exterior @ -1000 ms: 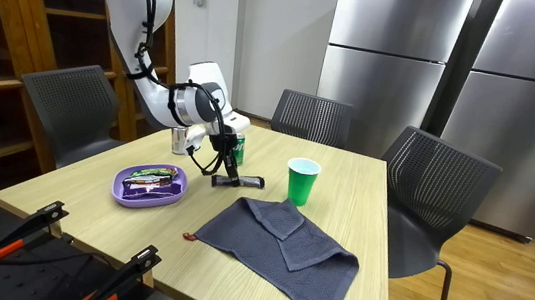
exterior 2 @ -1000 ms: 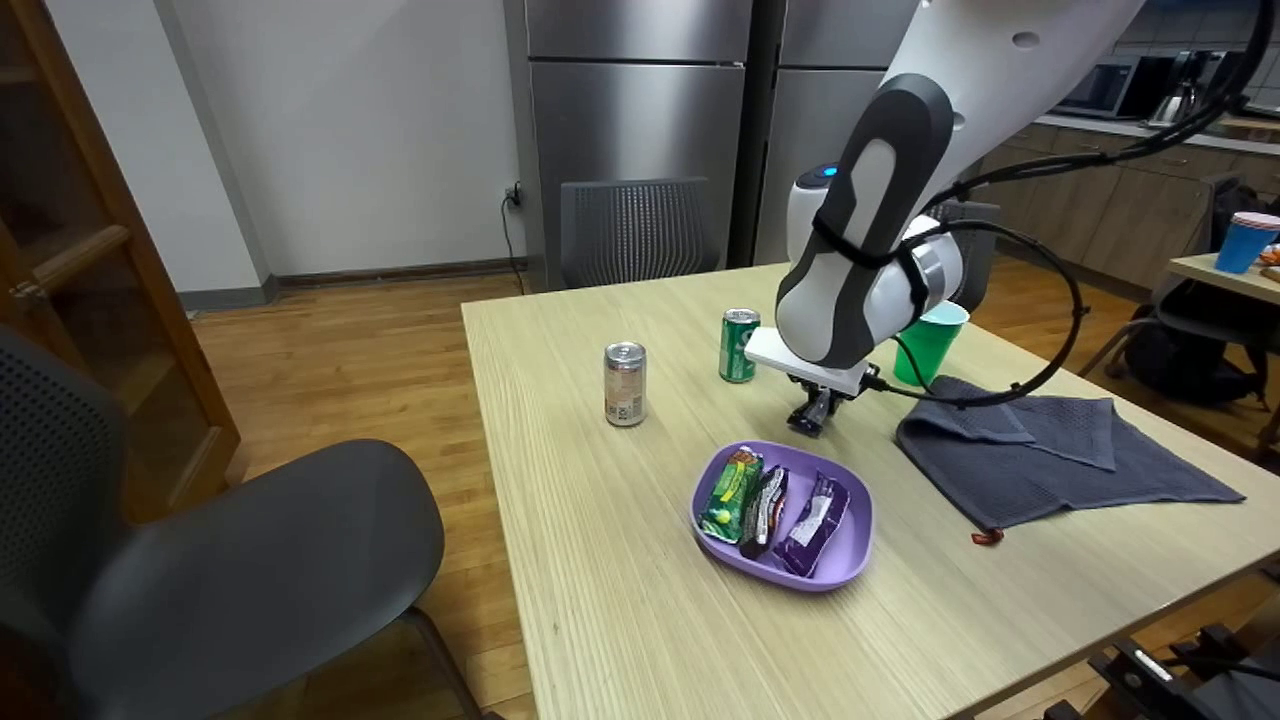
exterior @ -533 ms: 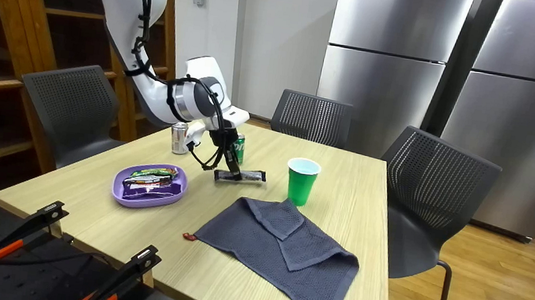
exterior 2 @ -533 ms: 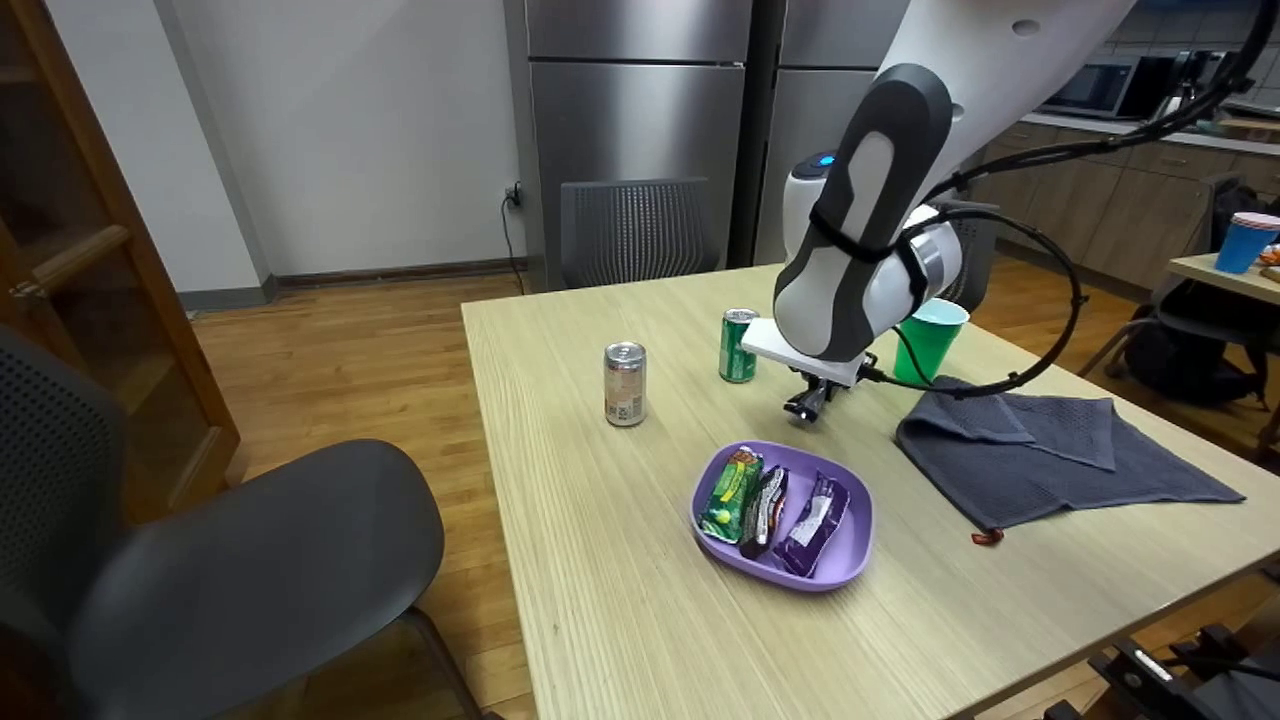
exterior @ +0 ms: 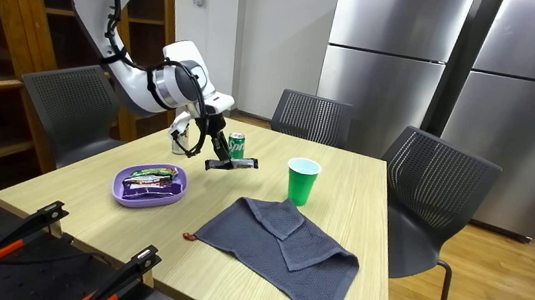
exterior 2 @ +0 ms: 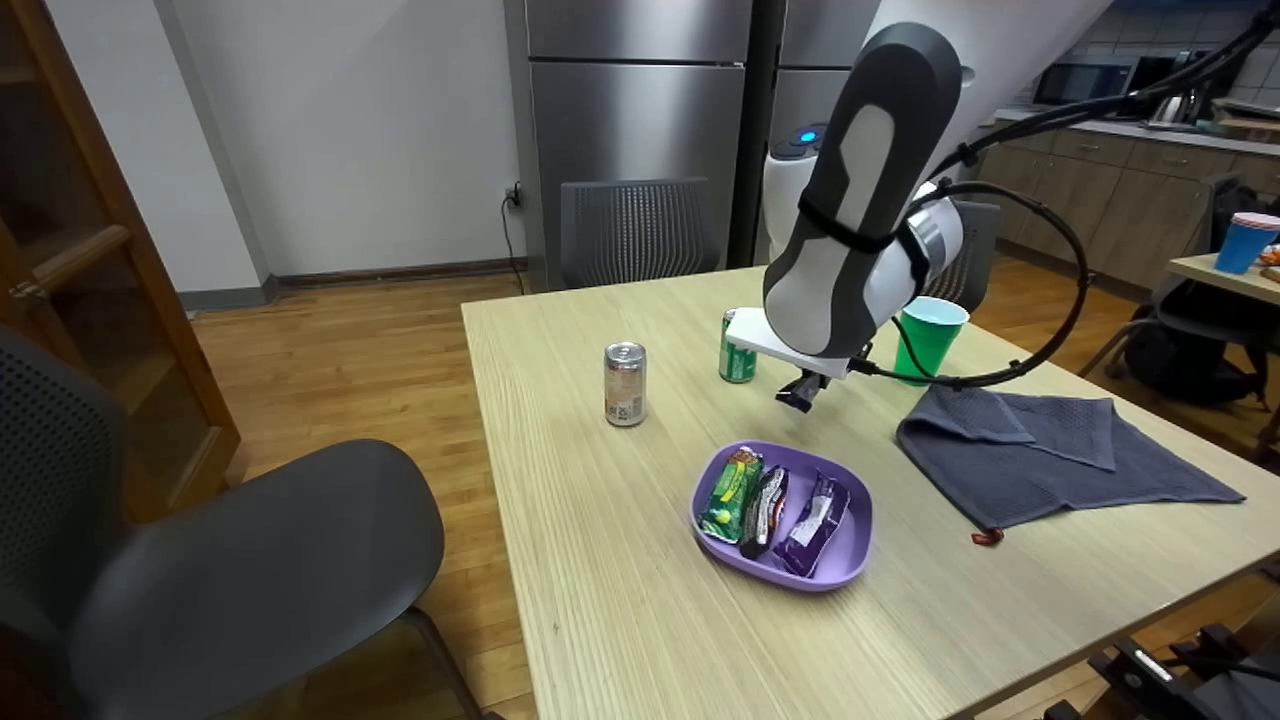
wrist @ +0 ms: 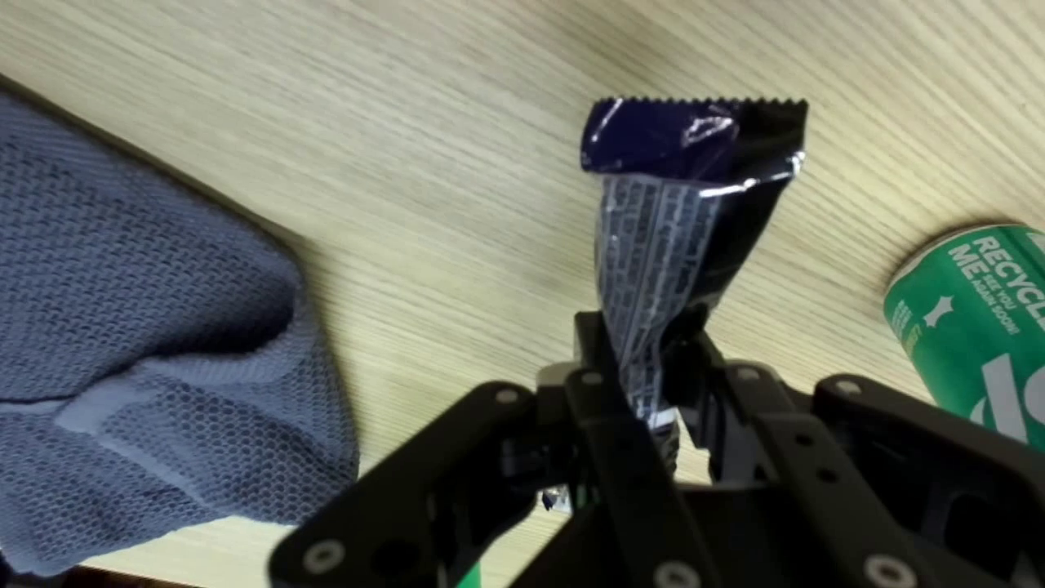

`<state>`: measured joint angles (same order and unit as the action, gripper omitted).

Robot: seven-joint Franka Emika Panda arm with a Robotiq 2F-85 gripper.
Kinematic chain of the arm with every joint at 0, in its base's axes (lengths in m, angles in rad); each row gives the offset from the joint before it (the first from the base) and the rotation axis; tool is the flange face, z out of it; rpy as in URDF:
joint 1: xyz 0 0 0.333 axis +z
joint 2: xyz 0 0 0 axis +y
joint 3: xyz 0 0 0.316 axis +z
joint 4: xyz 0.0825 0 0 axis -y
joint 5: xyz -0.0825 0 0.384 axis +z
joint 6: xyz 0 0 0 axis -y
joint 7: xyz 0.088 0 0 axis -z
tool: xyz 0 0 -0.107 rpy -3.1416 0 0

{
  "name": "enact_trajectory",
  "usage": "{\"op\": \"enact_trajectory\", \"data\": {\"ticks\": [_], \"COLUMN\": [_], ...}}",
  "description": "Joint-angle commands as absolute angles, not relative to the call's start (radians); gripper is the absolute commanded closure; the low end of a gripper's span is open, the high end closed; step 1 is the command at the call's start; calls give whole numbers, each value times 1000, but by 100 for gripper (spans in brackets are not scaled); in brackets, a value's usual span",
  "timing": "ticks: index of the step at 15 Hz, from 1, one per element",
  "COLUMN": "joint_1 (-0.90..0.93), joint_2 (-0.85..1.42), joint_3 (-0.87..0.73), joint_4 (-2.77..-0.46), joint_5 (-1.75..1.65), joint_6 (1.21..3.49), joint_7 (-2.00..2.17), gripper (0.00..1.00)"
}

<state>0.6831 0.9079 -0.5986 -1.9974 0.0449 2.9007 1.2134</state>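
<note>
Pincer (wrist: pixel 645 351): gripping the snack bar (wrist: pixel 663 224) about its middle, above the table (wrist: pixel 457 245).
Snack bar: clasped in the pincer, protruding on both sides; glossy dark wrapper with a zigzag crimped end.
Sprite can (wrist: pixel 984 335): right of the pincer in the wrist view; green metal cylinder.
Towel (wrist: pixel 147 351): left of the pincer, same view; grey-blue, waffle-textured, folded over.
Tray (exterior 2: pixel 846 550): near the pincer; purple, rounded square, holding three wrapped bars (exterior 2: pixel 764 512).
Table: pale wood grain beneath the pincer.
</note>
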Motion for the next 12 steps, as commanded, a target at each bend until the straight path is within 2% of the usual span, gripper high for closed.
{"op": "enact_trajectory", "data": {"ticks": [1,7,12], "joint_1": [813,1033,1144], "joint_2": [843,824,802], "joint_3": [-679,-802,-830], "joint_4": [-2100,-2191,-2239], "joint_5": [23,29,28], "joint_6": [2889,2850,2779], "joint_7": [1288,1378,1423], "gripper": [94,94,94]}}
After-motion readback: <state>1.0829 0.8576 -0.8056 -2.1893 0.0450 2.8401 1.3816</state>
